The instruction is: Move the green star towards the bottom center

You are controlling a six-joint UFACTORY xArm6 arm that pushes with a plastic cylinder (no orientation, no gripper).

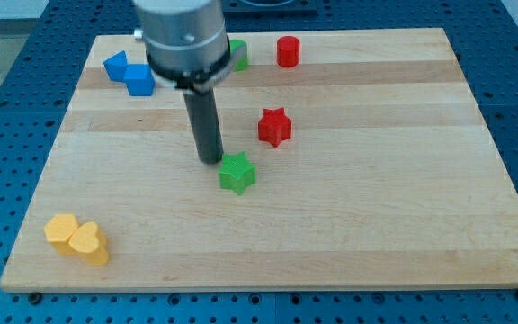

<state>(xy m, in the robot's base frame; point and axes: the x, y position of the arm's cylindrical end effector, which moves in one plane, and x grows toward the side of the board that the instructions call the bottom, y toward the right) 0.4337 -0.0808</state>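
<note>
my tip (210,159) just upper-left of green star (236,173), mid tabletop (376,225). red star (274,127) up-right of it. two blue blocks (127,73) top left, touching. two yellow blocks (77,239) bottom left, touching. red cylinder (288,51) top centre.

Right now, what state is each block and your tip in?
My tip: down at the board, just upper left of the green star.
Green star: flat, mid-board.
Red star: flat, alone.
Red cylinder: upright.
Green block: partly hidden.
Blue blocks: touching.
Yellow blocks: touching.
</note>
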